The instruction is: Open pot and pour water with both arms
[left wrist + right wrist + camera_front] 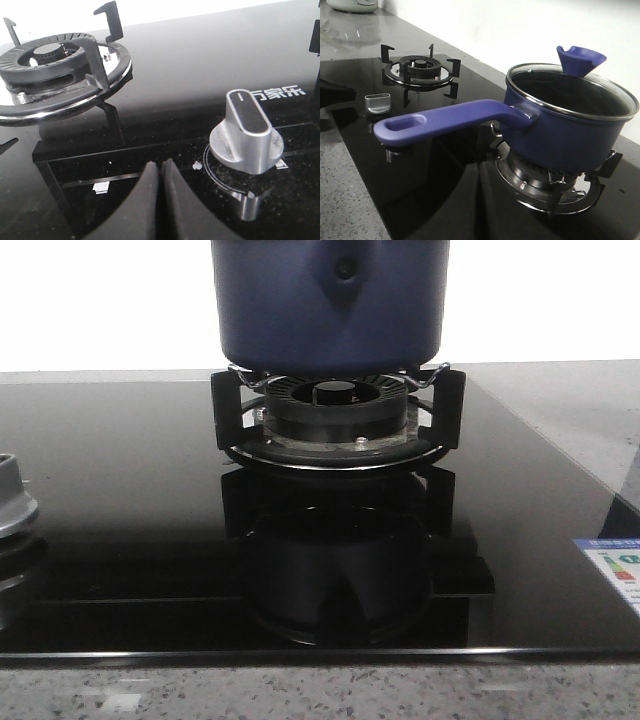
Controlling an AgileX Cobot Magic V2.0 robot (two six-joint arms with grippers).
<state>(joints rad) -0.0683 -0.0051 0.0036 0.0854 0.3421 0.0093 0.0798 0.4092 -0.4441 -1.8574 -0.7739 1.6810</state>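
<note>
The navy-blue pot [330, 305] stands on a gas burner [335, 410] at the middle of the black glass hob, its rivet facing me. In the right wrist view the pot [560, 135] has a long blue handle [445, 120] and a glass lid [572, 92] with a blue knob [580, 59] resting on it. My right gripper [481, 165] is shut and empty, held up off the hob. My left gripper [160, 167] is shut and empty over the hob, beside a silver control knob [246, 132].
A second, bare burner [50, 62] lies beyond the left gripper; it also shows in the right wrist view [420, 70]. A silver knob [12, 505] shows at the left edge. A label [615, 565] sticks to the hob's right side. Speckled countertop [300, 690] borders the front.
</note>
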